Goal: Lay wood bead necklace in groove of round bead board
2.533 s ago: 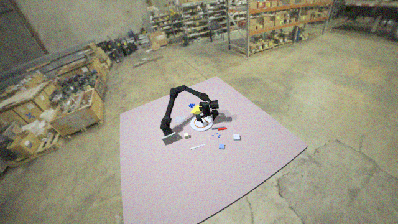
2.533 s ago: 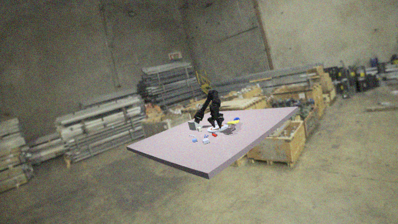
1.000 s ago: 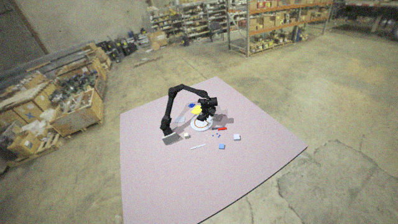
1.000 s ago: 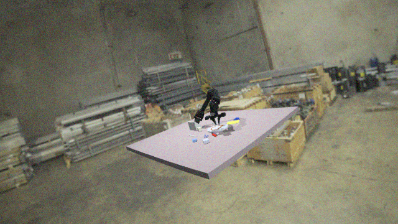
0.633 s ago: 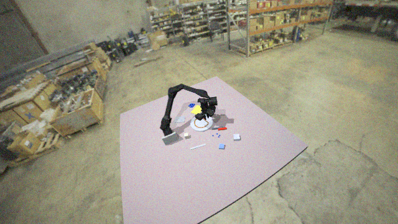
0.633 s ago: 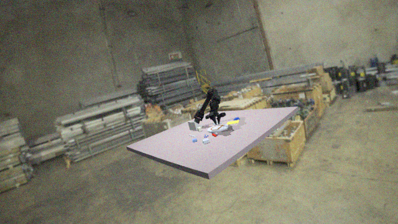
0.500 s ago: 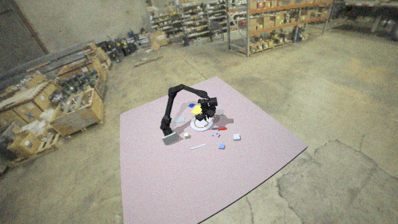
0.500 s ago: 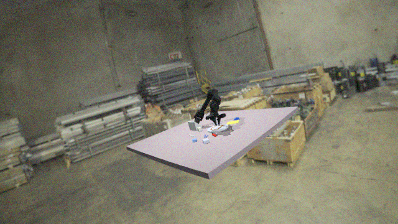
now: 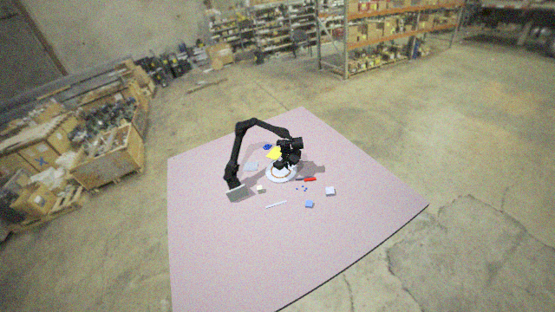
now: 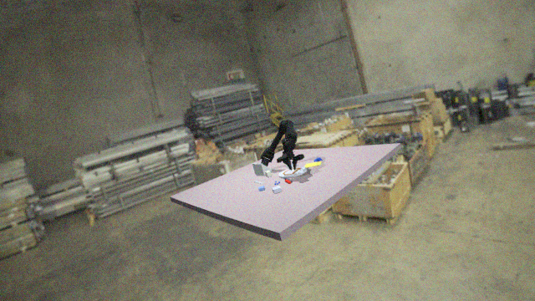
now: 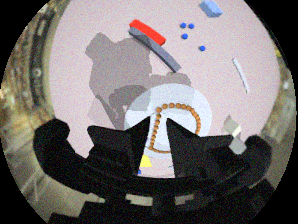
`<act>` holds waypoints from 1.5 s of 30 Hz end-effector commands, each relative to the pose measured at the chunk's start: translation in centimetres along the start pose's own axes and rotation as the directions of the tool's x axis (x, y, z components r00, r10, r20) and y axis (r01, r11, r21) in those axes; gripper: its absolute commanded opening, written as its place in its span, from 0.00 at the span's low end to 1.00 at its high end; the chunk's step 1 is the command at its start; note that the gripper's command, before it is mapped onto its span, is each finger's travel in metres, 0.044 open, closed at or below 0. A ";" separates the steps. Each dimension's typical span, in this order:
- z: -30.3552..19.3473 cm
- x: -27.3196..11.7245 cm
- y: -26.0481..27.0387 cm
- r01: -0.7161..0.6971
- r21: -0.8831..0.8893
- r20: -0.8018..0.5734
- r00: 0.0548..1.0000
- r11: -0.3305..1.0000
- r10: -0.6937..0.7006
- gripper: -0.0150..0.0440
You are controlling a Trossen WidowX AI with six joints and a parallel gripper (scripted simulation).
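Hangs low with claw (image 9: 284, 166) (image 10: 292, 169) (image 11: 158, 119) slightly parted, grasping nothing, over necklace (image 9: 282, 177) (image 10: 285, 173) (image 11: 198, 122) on board (image 9: 268, 175) (image 10: 302, 172) (image 11: 202, 97), wrist view's lower centre. Should handle light and limp; best nudged or pinched at the straight left-hand run, gently, lest beads roll.

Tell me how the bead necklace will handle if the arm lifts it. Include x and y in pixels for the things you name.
The bead necklace (image 9: 274, 175) (image 11: 198, 121) will probably hang floppy, since its beads form one curved side and one nearly straight. Lifted at one point, it would likely lose that shape. The small rounded beads may slip between the fingers.
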State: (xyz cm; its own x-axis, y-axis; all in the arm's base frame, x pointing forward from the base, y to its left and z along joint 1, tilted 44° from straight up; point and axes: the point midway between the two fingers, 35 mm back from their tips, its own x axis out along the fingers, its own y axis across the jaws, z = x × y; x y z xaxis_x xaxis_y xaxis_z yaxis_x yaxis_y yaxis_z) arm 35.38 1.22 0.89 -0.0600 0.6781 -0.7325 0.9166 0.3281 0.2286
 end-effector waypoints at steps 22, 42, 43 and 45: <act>-0.2 1.7 -0.1 0.005 0.002 -0.005 1.000 1.000 -0.005 0.25; -0.2 1.7 -0.1 0.005 0.002 -0.005 1.000 1.000 -0.005 0.25; -0.2 1.7 -0.1 0.005 0.002 -0.005 1.000 1.000 -0.005 0.25; -0.2 1.7 -0.1 0.005 0.002 -0.005 1.000 1.000 -0.005 0.25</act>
State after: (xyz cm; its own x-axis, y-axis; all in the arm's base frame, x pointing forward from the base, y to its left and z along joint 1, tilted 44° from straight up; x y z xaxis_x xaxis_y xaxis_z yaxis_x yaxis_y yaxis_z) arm 35.13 2.41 -0.27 -0.0653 0.6795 -0.7307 0.9175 0.3288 0.2237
